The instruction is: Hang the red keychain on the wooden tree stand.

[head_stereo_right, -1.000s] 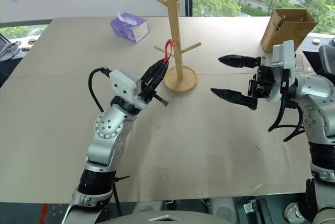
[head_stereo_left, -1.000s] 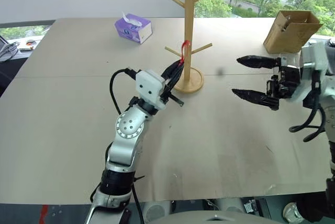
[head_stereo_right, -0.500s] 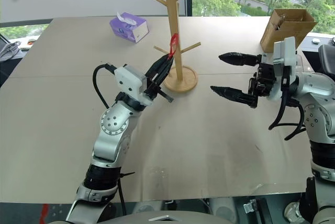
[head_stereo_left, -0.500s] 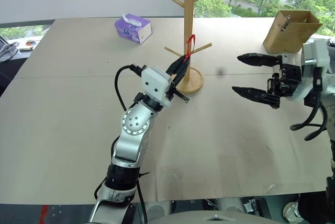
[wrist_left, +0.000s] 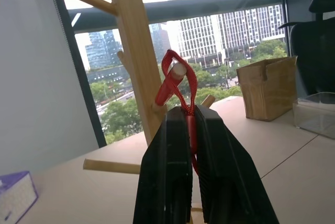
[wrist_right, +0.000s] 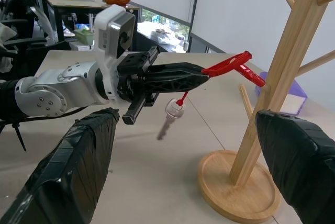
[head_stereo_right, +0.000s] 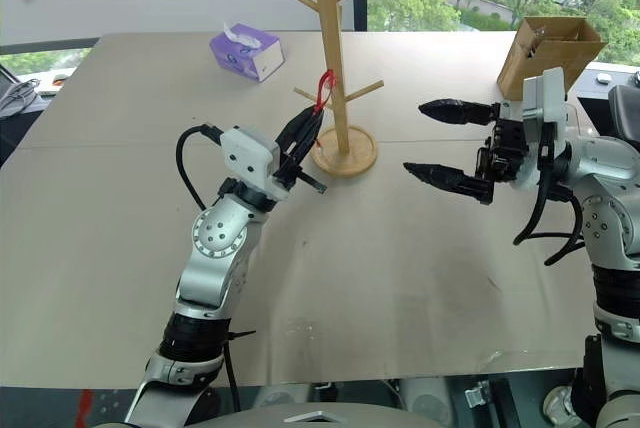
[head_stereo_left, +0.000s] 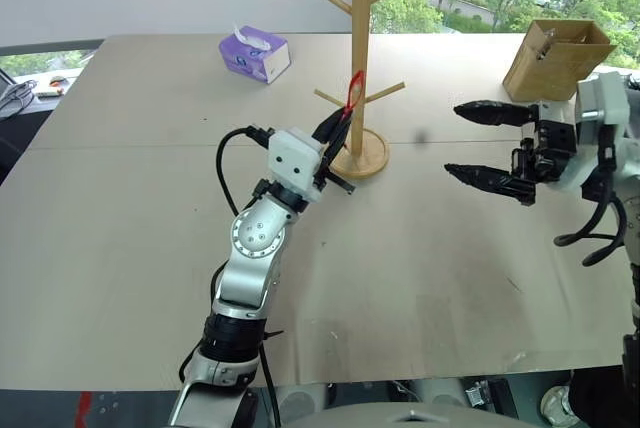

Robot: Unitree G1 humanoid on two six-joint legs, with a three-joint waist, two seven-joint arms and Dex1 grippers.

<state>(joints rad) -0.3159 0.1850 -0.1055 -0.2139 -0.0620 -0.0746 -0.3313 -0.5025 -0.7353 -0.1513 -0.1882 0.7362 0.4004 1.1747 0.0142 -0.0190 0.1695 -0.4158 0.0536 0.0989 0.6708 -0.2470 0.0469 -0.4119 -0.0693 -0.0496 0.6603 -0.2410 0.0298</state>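
Note:
The wooden tree stand (head_stereo_left: 361, 48) rises at the table's far middle. My left gripper (head_stereo_left: 340, 126) is shut on the strap of the red keychain (head_stereo_left: 353, 91), just to the left of the pole. In the left wrist view the red loop (wrist_left: 178, 77) lies around the tip of a lower peg (wrist_left: 179, 70). The silver key (wrist_right: 168, 115) dangles under the left fingers. My right gripper (head_stereo_left: 453, 139) hovers open to the right of the stand, pointing at it, with nothing between its fingers.
A purple tissue box (head_stereo_left: 255, 54) sits at the far left of the table (head_stereo_left: 120, 228). A brown cardboard box (head_stereo_left: 556, 58) stands at the far right, behind the right gripper. The stand's round base (head_stereo_left: 364, 156) lies just ahead of the left gripper.
The left forearm has shifted right, toward the stand. The red loop rose to the right of the pole half a second ago, then came back left and down onto the lower peg. The right gripper stayed put.

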